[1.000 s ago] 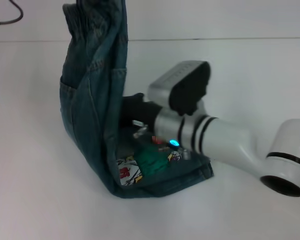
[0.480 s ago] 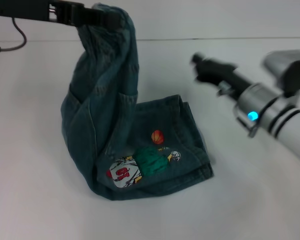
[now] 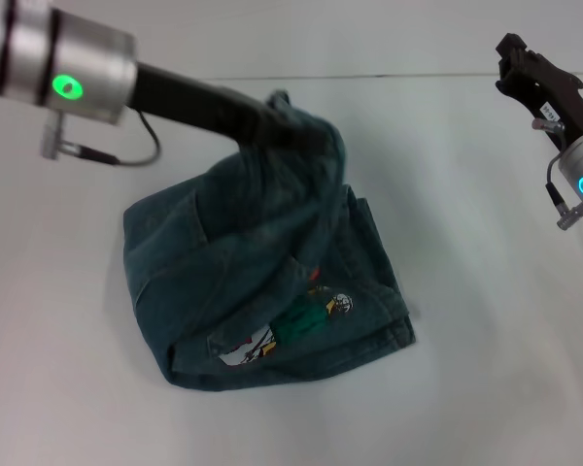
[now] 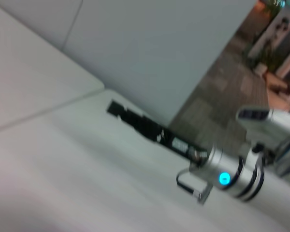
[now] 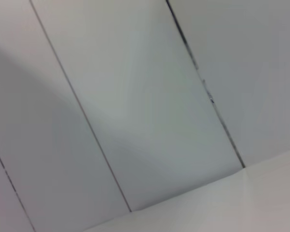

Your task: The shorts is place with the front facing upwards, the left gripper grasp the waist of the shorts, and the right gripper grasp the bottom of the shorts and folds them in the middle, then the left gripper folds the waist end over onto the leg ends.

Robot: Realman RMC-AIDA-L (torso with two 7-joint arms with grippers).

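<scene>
While clamped on the waist (image 3: 306, 131), lifts one end of the shorts (image 3: 262, 282) above the table (image 3: 58, 388): left gripper (image 3: 272, 121). Raised far right, well apart from cloth: right gripper (image 3: 510, 58), fingers shut.

Shorts (image 3: 253, 282) in a folded heap at the middle of the worktop (image 3: 486, 388), printed face up at the near edge, leg ends (image 3: 384, 262) toward the right. Waist (image 3: 296, 121) raised at the far side of the heap, draped over the lower layer, pinched in the left gripper (image 3: 272, 121), whose arm reaches in from the upper left. Right gripper (image 3: 525, 68) well apart from the cloth, at the far right above the worktop, touching nothing; seen also from the left wrist (image 4: 117, 108), over the bare worktop with a wall (image 4: 150, 53) behind it. Right wrist view: wall panels and a strip of worktop only.
</scene>
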